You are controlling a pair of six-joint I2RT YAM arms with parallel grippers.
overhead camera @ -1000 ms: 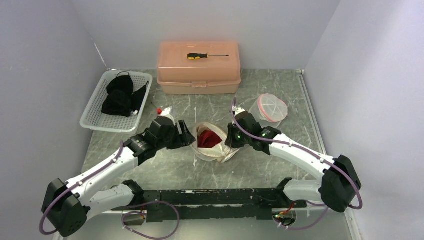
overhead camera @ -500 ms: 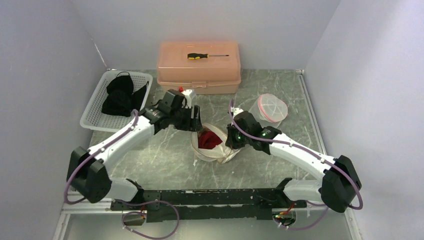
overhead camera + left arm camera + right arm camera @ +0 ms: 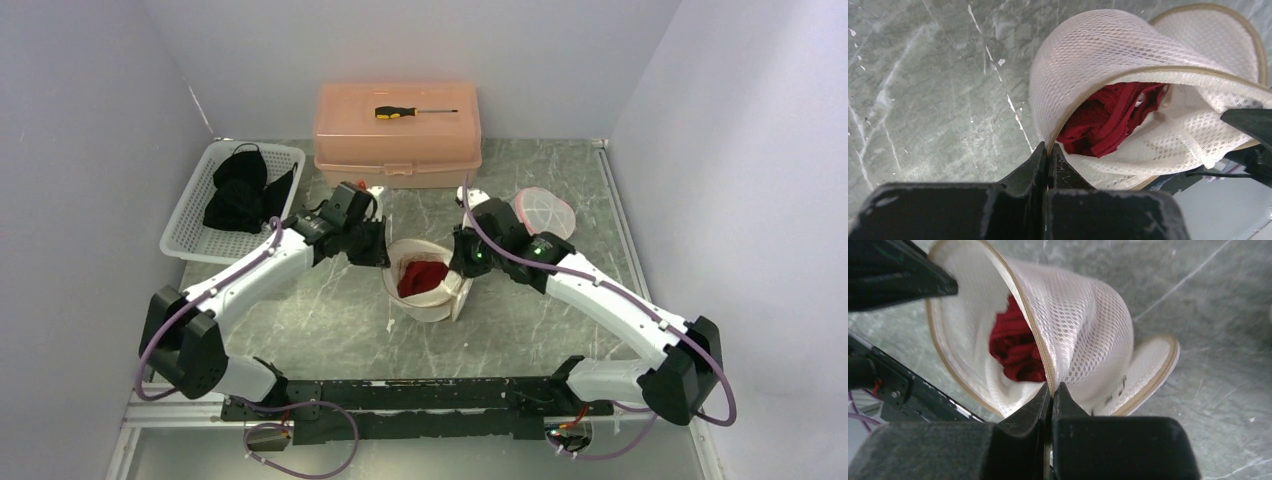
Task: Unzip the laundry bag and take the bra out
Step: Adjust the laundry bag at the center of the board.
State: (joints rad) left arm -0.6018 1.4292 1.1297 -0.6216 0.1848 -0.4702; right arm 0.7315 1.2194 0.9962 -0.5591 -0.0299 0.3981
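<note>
You are seeing your left fingers (image 3: 1029,170) clamping one rim of the laundry bag (image 3: 430,303) and your right fingers (image 3: 1037,407) clamping the opposite rim. The bag is standing open mid-desk (image 3: 330,335), the red bra (image 3: 1105,120) visible inside.

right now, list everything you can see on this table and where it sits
laundry bag: one, white mesh, table centre, mouth open
bra: one, red, inside the laundry bag
storage box: one, peach, far edge
screwdriver: one, yellow and black handle, on the storage box lid
basket: one, white, far left
clothes: a heap, black, in the basket
plastic tub: one, clear with pink-rimmed lid, right of centre
table: one, grey marbled
left gripper: one, black, shut on the laundry bag rim
right gripper: one, black, shut on the opposite rim
</note>
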